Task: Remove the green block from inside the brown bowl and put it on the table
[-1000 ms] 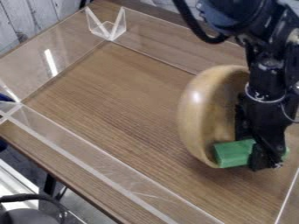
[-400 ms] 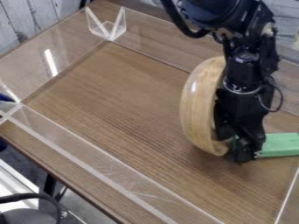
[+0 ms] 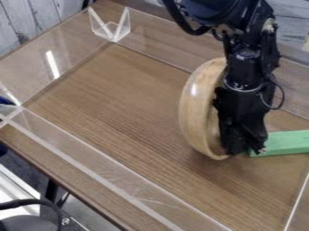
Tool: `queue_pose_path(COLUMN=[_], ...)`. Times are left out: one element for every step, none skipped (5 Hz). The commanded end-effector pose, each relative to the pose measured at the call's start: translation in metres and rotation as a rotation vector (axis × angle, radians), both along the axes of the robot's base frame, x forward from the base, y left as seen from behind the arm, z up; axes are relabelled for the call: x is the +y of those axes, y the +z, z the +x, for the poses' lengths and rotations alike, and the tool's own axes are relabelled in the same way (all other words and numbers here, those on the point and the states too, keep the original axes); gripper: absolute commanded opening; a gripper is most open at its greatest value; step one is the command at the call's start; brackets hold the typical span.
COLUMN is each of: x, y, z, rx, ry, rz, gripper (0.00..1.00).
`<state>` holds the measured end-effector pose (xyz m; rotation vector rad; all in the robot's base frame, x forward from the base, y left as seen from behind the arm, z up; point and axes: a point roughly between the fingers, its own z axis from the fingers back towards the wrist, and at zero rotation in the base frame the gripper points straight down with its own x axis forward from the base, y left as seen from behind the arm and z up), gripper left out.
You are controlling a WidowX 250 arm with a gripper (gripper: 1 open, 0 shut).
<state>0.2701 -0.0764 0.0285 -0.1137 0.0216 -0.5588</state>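
The brown bowl (image 3: 200,108) stands tipped up on its rim at the right of the table (image 3: 115,99), its hollow facing right and mostly hidden by the arm. The green block (image 3: 285,143) lies flat on the tabletop to the right of the bowl, outside it. My gripper (image 3: 248,144) points down in front of the bowl's hollow, low over the table. Its dark fingers look drawn together right at the block's left end. I see nothing held between them.
Clear acrylic walls (image 3: 72,158) edge the tabletop on the near left and front. A clear acrylic corner piece (image 3: 111,25) stands at the back left. The block lies close to the table's right edge.
A second ago the gripper held the green block at the bowl's lower rim. The block now lies on the table to the right, let go, and the fingers have since closed.
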Motion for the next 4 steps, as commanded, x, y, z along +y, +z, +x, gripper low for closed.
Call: queue_pose_path(x=[0.003, 0.008, 0.013, 0.019], y=[-0.002, 0.007, 0.016, 0.025], z=[-0.001, -0.002, -0.002, -0.002], rx=[0.006, -0.006, -0.021, -0.036], ry=[0.012, 0.025, 0.039, 0.057], rz=[-0.005, -0.002, 0.001, 0.008], gripper=[0.0, 0.0, 0.0, 0.0])
